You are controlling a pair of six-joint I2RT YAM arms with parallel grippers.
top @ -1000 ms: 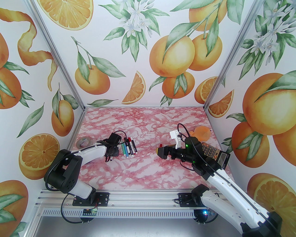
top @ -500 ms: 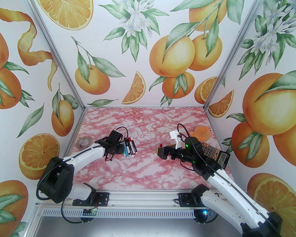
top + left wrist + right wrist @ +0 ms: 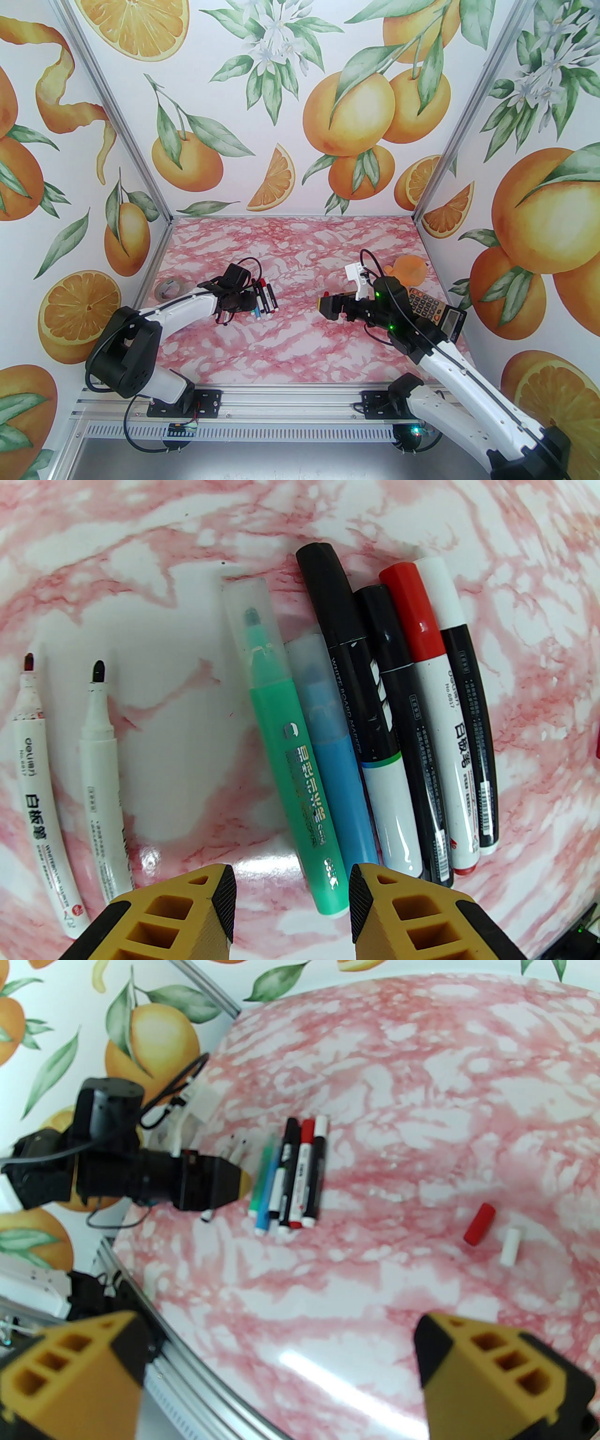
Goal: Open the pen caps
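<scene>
Left gripper (image 3: 290, 902): jaws parted, holding nothing. The green marker (image 3: 300, 761) lies directly ahead, with its tail end just inside the right-hand finger and its clear cap (image 3: 248, 616) at the far end. The other capped pens (image 3: 422, 705) lie packed side by side to its right.

Right gripper (image 3: 281, 1349): spread wide, empty. A loose red cap (image 3: 479, 1224) and white cap (image 3: 511, 1246) lie ahead of it, to the right.

Expect light, rigid, smooth barrels that roll and slip. Clamp mid-barrel and pull the press-fit cap along the pen's axis.

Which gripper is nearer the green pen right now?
Left. The left gripper is open just at the near end of the green pen. The right gripper is open well off to its right, by a loose red cap.
</scene>
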